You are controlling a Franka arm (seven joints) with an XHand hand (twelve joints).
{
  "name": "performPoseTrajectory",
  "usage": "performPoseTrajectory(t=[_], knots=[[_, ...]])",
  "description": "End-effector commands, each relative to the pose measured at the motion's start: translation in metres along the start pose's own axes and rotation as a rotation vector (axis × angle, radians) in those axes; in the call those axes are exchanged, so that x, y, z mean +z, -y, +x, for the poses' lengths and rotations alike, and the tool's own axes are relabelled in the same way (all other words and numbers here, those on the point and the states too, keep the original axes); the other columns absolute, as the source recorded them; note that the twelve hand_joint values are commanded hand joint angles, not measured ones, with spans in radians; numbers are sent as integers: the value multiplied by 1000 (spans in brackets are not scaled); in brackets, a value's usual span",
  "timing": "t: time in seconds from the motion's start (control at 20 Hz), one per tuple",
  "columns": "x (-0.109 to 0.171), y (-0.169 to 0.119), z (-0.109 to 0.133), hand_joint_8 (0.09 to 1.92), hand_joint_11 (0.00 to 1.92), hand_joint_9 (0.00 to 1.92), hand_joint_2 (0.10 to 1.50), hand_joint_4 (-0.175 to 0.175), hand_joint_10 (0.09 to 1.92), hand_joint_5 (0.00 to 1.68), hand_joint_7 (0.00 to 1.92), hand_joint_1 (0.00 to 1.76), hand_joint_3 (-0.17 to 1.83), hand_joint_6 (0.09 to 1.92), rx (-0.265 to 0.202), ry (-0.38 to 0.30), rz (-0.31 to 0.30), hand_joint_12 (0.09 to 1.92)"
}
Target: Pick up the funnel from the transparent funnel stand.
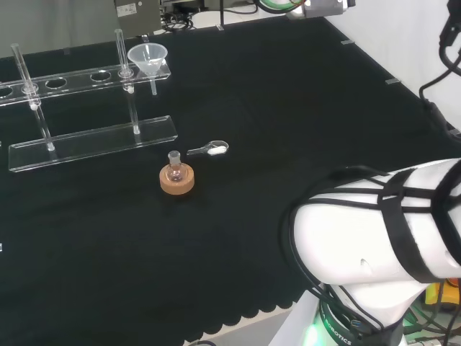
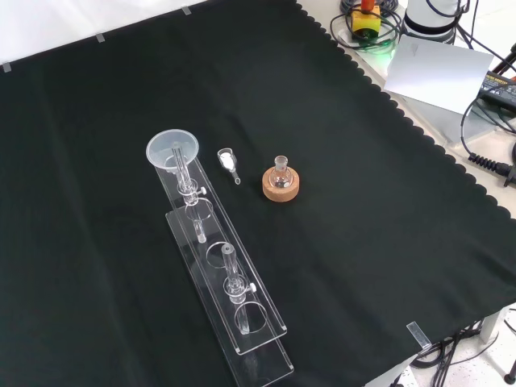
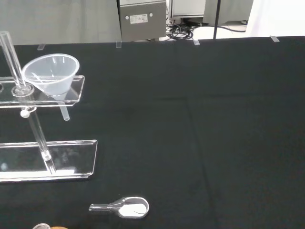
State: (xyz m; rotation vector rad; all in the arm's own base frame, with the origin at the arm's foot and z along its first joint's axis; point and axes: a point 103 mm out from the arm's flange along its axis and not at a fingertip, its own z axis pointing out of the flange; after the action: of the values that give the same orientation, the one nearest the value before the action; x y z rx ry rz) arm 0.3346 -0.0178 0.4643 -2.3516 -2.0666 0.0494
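Note:
A clear plastic funnel [image 1: 148, 59] sits in the end hole of the transparent funnel stand [image 1: 92, 137], its stem hanging down through the upper shelf. In the front view the funnel [image 2: 172, 148] is at the far end of the stand [image 2: 230, 278]. The wrist view has the funnel [image 3: 51, 74] resting in the stand's [image 3: 47, 160] shelf, some way ahead of the camera. The arm's white links [image 1: 382, 238] are at the head view's lower right.
A small flask on a cork ring [image 1: 176, 179] stands near the stand, with a clear scoop of white powder [image 1: 209, 150] beside it. In the front view the cork ring [image 2: 282, 183] and scoop [image 2: 228, 163] lie right of the funnel. Cables and boxes sit off the cloth's edges.

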Motion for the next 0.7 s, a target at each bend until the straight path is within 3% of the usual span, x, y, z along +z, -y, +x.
performPoseTrajectory(t=[0.05,0.1,0.2,0.3,0.7], knots=[[21,-41,9,524,29,237,1166,-20,675,222,109,34,360,87,-24,39,-4,1391],[26,-45,18,563,45,270,1155,-25,683,242,138,74,336,87,-75,92,1,1395],[32,-64,36,613,68,313,1132,-34,694,274,170,149,302,87,-94,99,33,1401],[33,-90,31,639,89,342,1105,-38,703,296,185,212,281,87,-120,90,73,1408],[61,-175,60,682,130,387,1023,-45,711,323,212,339,238,87,-168,107,147,1413]])
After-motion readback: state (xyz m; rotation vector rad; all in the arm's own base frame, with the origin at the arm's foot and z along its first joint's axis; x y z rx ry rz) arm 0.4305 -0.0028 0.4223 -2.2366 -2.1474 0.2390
